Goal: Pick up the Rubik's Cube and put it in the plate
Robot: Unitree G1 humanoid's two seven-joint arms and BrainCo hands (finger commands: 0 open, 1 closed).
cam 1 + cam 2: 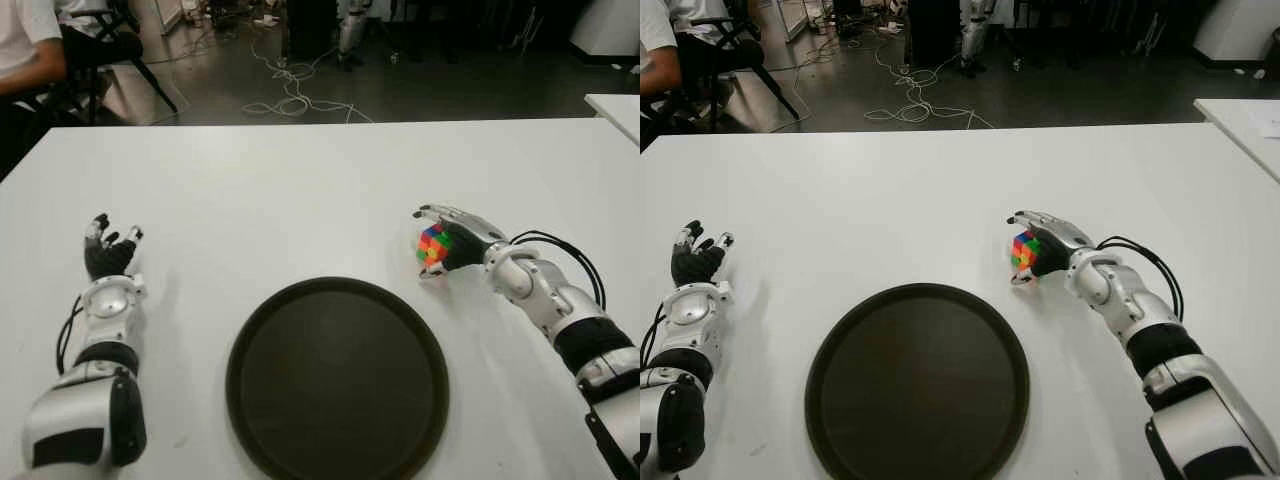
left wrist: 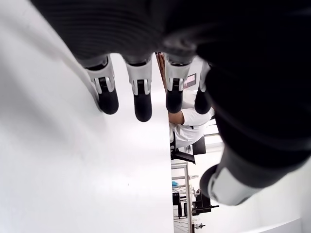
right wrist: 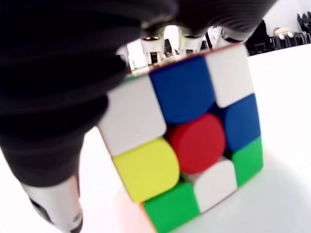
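- one dark round plate (image 1: pixel 337 380) sits nearest on the white table (image 1: pixel 300 190), between the two hands and nearer the robot than both.
- one rubik's cube (image 1: pixel 432 246) stands on the table within the right hand (image 1: pixel 455 240), not yet gripped, fingers (image 1: pixel 440 213) curled over its top, just beyond the plate's right rim.
- left hand (image 1: pixel 108 250), left of the plate, holds nothing, fingers loosely apart.
- one seated person (image 1: pixel 30 45) shows beyond the table's far left corner.

The right hand (image 1: pixel 455 240) covers the far side of the Rubik's Cube (image 1: pixel 432 246). The plate (image 1: pixel 337 378) loses its near rim at the picture's bottom edge. A seated person (image 1: pixel 28 45) is cut off at the top left corner.
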